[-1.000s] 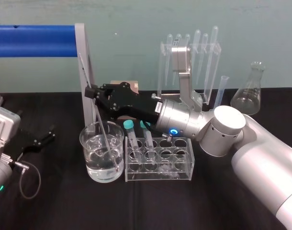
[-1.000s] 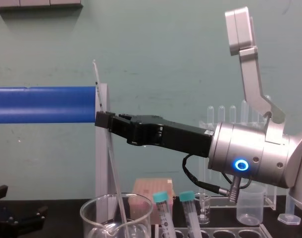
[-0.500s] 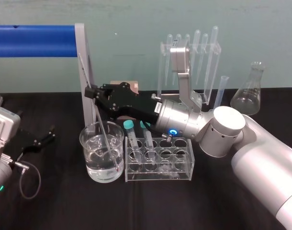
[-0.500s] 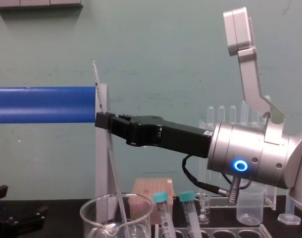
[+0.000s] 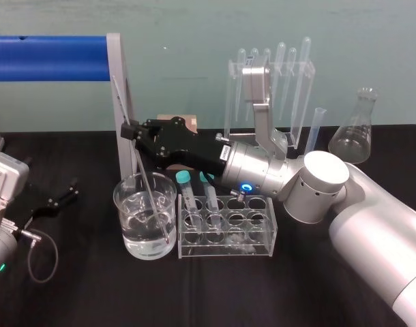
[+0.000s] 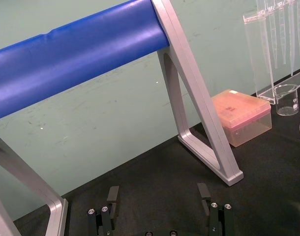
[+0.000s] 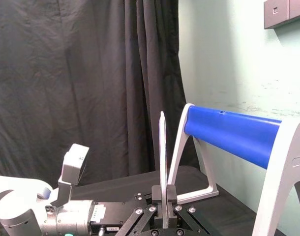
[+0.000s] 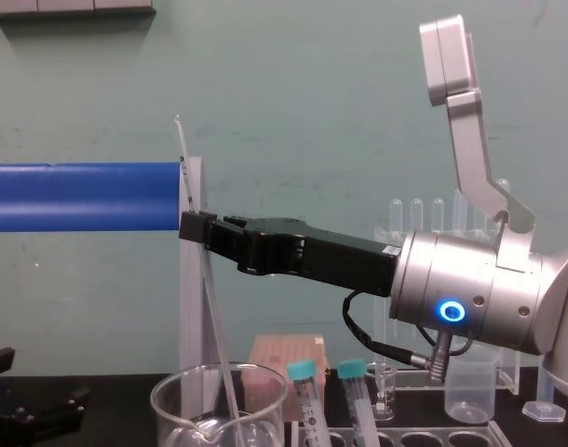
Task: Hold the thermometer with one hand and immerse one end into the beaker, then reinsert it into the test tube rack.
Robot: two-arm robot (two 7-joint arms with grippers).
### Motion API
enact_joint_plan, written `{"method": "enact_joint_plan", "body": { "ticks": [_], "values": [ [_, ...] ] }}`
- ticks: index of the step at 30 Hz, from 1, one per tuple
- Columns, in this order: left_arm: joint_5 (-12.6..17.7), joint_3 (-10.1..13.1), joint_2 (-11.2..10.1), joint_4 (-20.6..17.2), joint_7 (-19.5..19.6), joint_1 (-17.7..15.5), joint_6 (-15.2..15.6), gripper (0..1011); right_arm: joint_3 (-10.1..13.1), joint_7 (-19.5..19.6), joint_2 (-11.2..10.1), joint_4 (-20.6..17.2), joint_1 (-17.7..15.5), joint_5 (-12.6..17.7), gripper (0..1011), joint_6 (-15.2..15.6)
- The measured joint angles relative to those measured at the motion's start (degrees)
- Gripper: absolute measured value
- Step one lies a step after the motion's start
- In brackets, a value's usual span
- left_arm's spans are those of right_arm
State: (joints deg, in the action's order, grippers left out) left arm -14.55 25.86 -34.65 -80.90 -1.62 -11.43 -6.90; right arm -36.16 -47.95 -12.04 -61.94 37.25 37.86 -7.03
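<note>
**Desk:** How is the working arm posed?

**Photographer:** The right arm reaches in from the right side of the black-covered bench (image 5: 92, 286). Its fat silver wrist (image 5: 252, 169), blue ring glowing, hangs above the rack. The long black right gripper (image 5: 128, 132) stretches leftward from it, almost level in the chest view (image 8: 193, 226). Its fingers are pinched tight on the long, thin clear glass thermometer (image 5: 146, 178), well up the rod's length.

**Desk:** Which way does the rod run?

**Photographer:** Close to upright, on a slant. In the chest view the thermometer (image 8: 214, 317) has its top leaning left, standing clear above the fingers. Its lower end slopes down to the right and into the beaker. The right wrist view looks straight along the gripper (image 7: 163, 195), with the rod (image 7: 162, 147) rising from between the closed fingers.

**Desk:** And the vessels?

**Photographer:** The wide clear glass beaker (image 5: 125, 208) stands toward the bench's front edge, left of centre. It holds clear liquid (image 5: 136, 235) in its lower part. The thermometer's lower end sits in that liquid, on the side nearest the rack. Just beside the beaker, on its right, is the low pale translucent test tube rack (image 5: 225, 249). Two teal-capped tubes (image 5: 185, 187) lean in its left holes.

**Desk:** The other arm?

**Photographer:** The black left gripper (image 5: 56, 198) sits low by the bench's left edge, well apart from the glassware. Its fingers (image 6: 112, 194) are spread and hold nothing.
</note>
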Motion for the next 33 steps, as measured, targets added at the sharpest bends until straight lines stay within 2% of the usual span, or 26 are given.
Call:
{"method": "enact_joint_plan", "body": {
  "ticks": [33],
  "values": [
    [0.0,0.0,0.0,0.0,0.0,0.0,0.0,1008,0.02,0.33,-0.15,-0.09,-0.03,-0.32,55,0.3]
  ]
}}
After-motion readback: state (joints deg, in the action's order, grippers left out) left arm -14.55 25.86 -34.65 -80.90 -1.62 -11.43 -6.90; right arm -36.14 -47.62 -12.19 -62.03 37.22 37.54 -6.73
